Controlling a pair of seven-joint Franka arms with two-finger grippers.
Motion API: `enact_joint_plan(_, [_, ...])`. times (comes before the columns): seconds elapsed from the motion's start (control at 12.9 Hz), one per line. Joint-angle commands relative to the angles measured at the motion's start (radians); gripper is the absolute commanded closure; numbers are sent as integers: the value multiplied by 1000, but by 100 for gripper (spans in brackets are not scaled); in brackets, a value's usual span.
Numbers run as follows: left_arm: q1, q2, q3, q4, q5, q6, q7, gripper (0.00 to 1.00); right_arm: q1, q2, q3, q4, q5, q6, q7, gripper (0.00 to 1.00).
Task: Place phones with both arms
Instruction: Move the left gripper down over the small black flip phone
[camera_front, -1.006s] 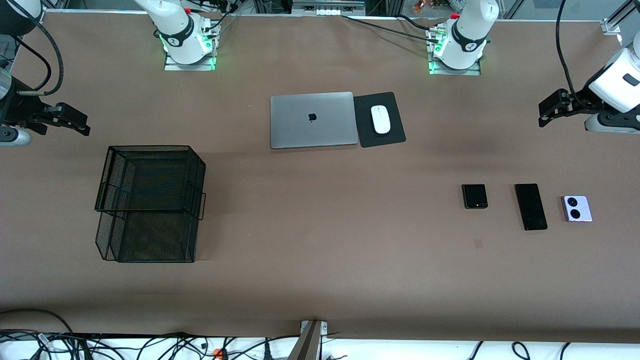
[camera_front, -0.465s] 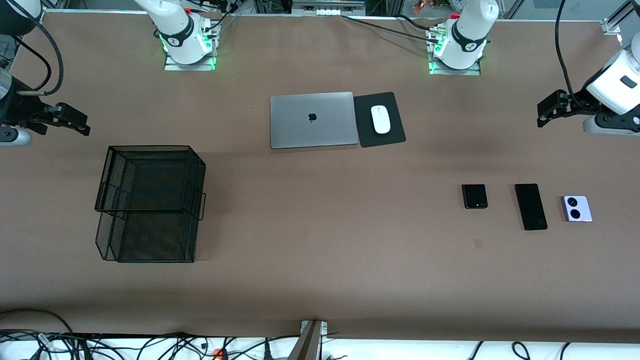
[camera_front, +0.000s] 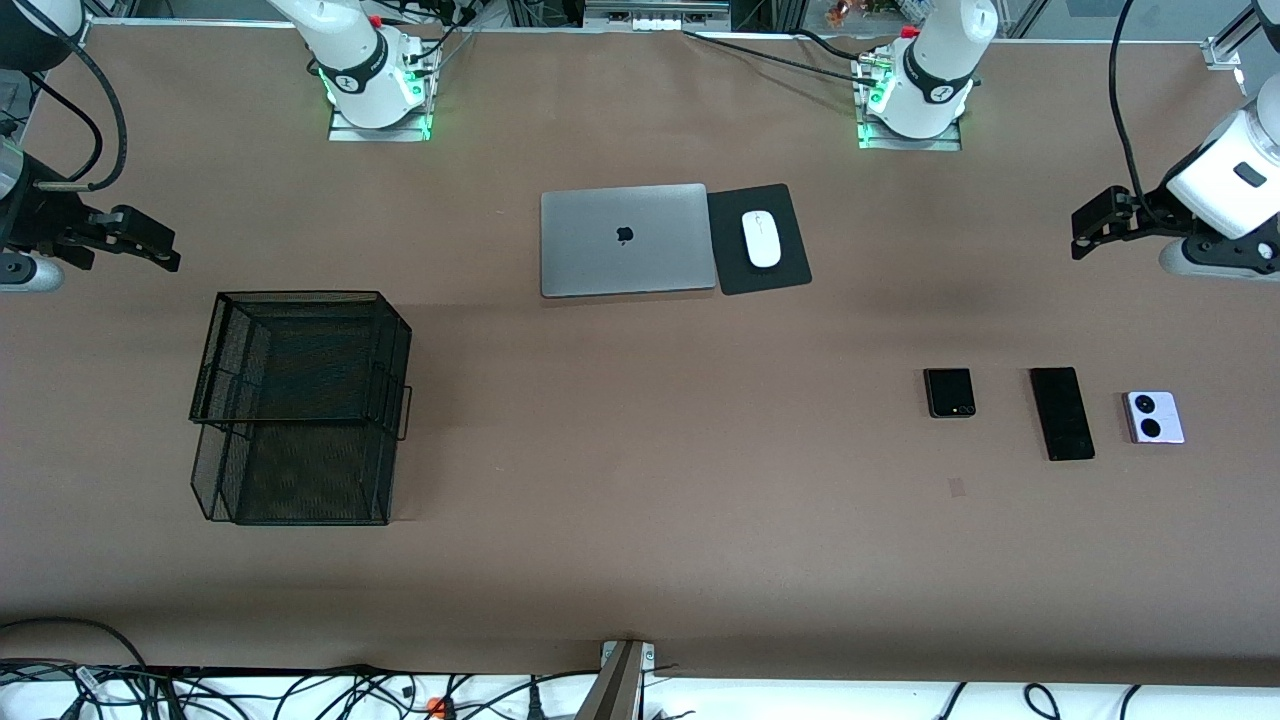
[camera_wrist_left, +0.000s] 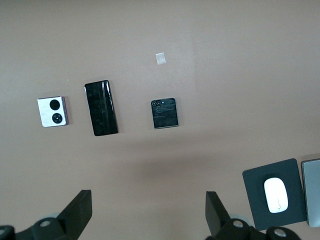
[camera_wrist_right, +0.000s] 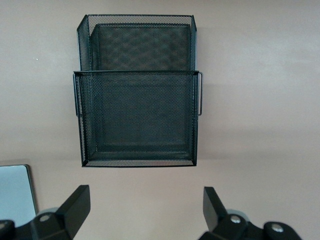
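Phones (camera_front: 1062, 412) lie in a row on bare table (camera_front: 640, 560), both open grippers, left gripper (camera_front: 1092, 222) and right gripper (camera_front: 150, 245), up at its ends.

We see our two white arms rising from bases along the table's back edge, each bent outward toward its own end. Our left gripper (camera_front: 1085, 228) hangs in the air over bare tabletop at the left arm's end, fingers (camera_wrist_left: 80, 212) spread wide and holding nothing. Our right gripper (camera_front: 160, 250) hangs over the right arm's end, fingers (camera_wrist_right: 75, 205) likewise spread wide and empty.
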Motion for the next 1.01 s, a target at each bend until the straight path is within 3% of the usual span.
enact_joint_plan(0.0, [1, 78, 0, 54, 12, -60, 9, 0, -5, 1, 4, 8, 19, -2, -8, 0])
enact_joint_plan(0.23, [-2, 245, -2, 55, 10, -51, 23, 0, -5, 1, 4, 8, 19, -2, -8, 0])
enact_joint_plan(0.54, [18, 376, 0, -101, 4, 335, 12, 0, -5, 1, 4, 8, 19, -2, -8, 0])
enact_joint_plan(0.93, [59, 443, 3, -329, 6, 745, 6, 0, -5, 1, 4, 8, 19, -2, -8, 0])
